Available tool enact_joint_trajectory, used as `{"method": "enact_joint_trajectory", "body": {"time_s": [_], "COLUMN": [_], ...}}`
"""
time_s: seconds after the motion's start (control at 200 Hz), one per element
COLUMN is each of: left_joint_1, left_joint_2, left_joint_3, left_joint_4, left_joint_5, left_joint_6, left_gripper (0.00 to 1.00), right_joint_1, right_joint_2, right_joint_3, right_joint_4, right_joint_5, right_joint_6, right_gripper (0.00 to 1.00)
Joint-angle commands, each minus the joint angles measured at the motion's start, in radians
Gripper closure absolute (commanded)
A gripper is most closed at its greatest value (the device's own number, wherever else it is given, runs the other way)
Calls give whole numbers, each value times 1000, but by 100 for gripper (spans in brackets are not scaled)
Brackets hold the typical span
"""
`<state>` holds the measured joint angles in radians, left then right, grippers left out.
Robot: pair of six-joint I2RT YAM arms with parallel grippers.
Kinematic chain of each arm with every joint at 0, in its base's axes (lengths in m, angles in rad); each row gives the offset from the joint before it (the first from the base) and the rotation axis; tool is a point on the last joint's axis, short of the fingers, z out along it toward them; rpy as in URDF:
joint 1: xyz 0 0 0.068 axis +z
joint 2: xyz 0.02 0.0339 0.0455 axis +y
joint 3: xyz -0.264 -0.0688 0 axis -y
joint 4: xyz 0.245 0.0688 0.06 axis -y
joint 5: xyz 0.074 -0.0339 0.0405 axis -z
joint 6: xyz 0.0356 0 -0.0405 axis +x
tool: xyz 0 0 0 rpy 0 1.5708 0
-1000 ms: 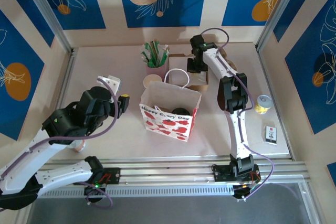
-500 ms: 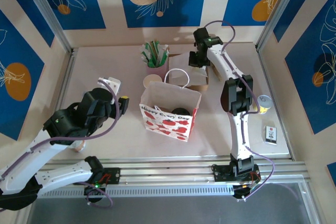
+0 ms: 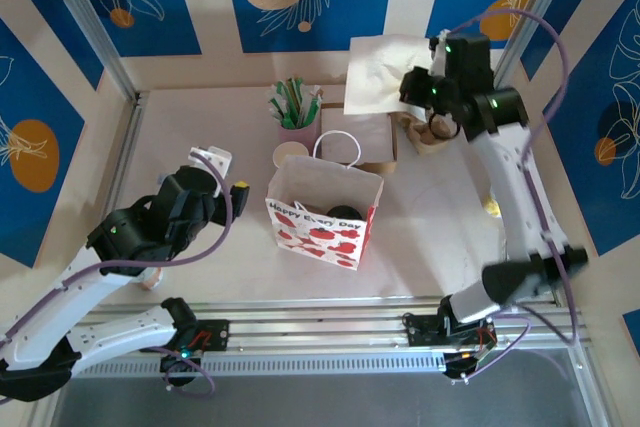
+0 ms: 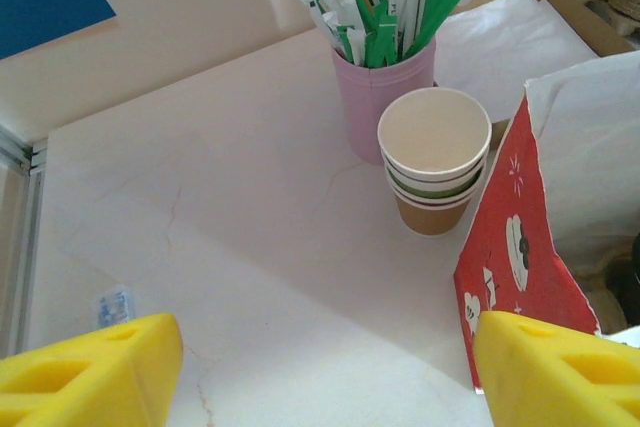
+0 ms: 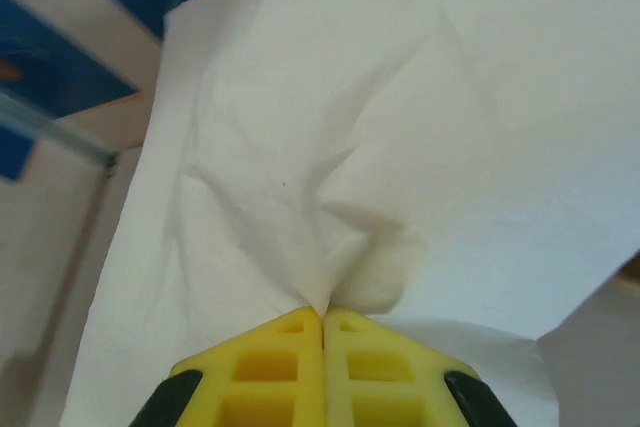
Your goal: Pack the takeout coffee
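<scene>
The napkin [image 5: 400,127] covered most of the right wrist view, its edges cut off. The right gripper [image 5: 322,319] had its fingers clamped together on a pinched fold, holding it above the far right corner of the desk [image 3: 200,117]. Inside the gift bag [image 3: 322,232], mid-desk, a dark round thing [image 3: 343,214] was half hidden and hard to identify. The left gripper [image 4: 320,362], fingers well apart, hovered over bare desk toward the left edge, near the paper cups [image 4: 433,162] and straw holder [image 4: 378,87].

Napkin [image 3: 378,72] in right end effector [image 3: 408,89]
</scene>
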<state>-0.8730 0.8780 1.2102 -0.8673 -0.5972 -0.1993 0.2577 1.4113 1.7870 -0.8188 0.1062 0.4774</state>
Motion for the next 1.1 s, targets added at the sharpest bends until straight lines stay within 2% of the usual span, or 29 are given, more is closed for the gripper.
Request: {"method": "enact_joint_trajectory", "body": {"time_s": [0.0, 0.145, 0.245, 0.35, 0.455, 0.565, 0.82, 1.095], "left_joint_1": [33, 104, 154, 199, 233, 258, 278, 278], "left_joint_2": [-4, -9, -10, -15, -23, -47, -86, -99], "left_joint_3": [-18, -43, -66, -99, -142, -197, -282, -319], "left_joint_4": [50, 91, 122, 163, 198, 229, 264, 273], "left_joint_5": [-3, 67, 121, 164, 188, 196, 200, 222], "left_joint_6": [38, 43, 43, 46, 49, 55, 64, 54], "left_gripper": [20, 17, 16, 15, 15, 15, 15, 15], "right_joint_1": [53, 142, 270, 419, 602, 695, 713, 712], "right_joint_2": [-144, -350, -454, -516, -539, -543, -446, -362], "right_joint_3": [-126, -263, -360, -466, -555, -643, -658, -622], "right_joint_4": [67, 92, 114, 155, 190, 270, 273, 213], "right_joint_5": [-70, -81, -50, 32, 216, 281, 348, 353], "right_joint_6": [35, 52, 73, 103, 109, 143, 217, 285], "right_gripper": [100, 100, 100, 100, 100, 100, 100, 100]}}
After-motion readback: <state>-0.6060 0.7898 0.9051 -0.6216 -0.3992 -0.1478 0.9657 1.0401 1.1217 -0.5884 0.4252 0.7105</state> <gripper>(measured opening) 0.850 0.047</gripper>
